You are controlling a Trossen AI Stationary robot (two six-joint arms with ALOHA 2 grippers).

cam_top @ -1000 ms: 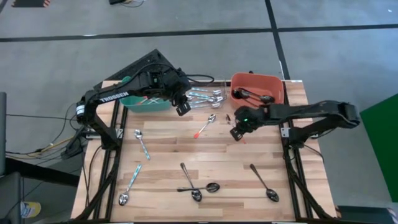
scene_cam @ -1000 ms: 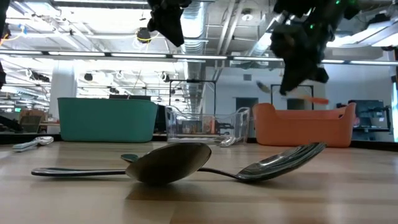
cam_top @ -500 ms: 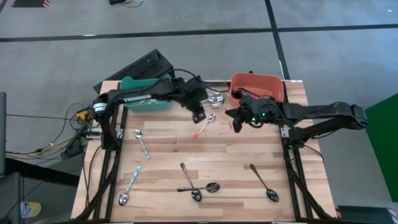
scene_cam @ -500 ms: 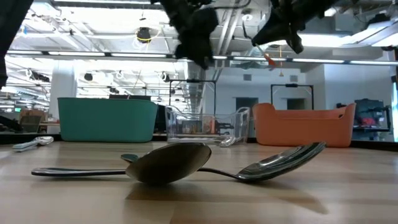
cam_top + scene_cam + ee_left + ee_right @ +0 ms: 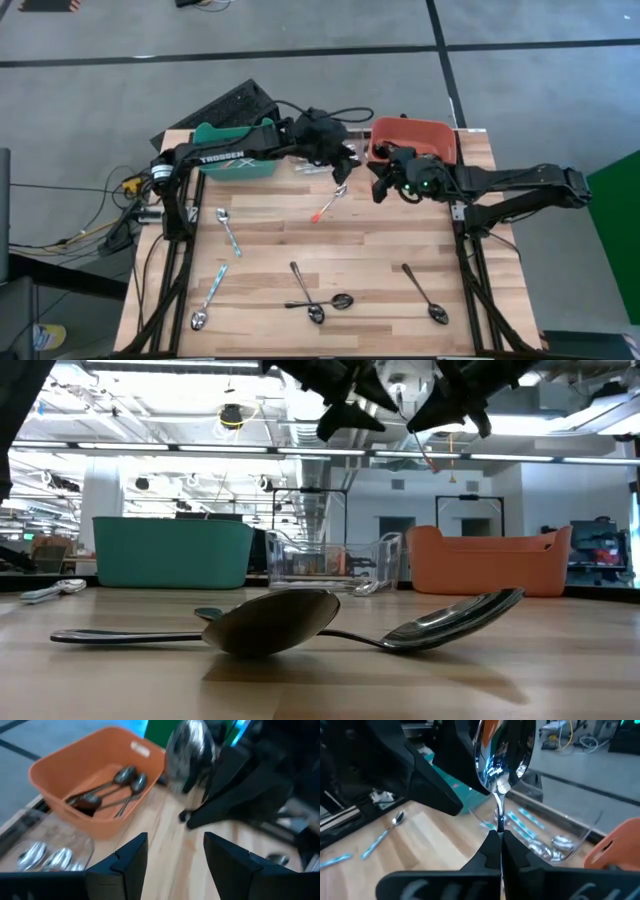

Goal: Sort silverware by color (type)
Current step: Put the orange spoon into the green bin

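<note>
Two grippers meet in mid-air near the far edge of the table, between the clear bin (image 5: 322, 160) and the orange bin (image 5: 414, 141). The right gripper (image 5: 499, 847) is clamped on a spoon (image 5: 504, 755), pinching its thin handle so the shiny bowl stands up toward the other arm. The left gripper (image 5: 172, 852) faces it with fingers spread wide and nothing between them, the spoon's bowl just ahead of the gap. This reads as a hand-over being lined up: holding the handle end leaves the bowl free for the other arm to take, though the handle's colour is hard to tell. An orange-handled spoon (image 5: 329, 202) lies on the table just below the pair. Sorting is well under way: dark spoons (image 5: 107, 787) sit in the orange bin, teal ones (image 5: 527, 820) in the clear bin, and several more (image 5: 318, 300) are scattered toward the near edge.
</note>
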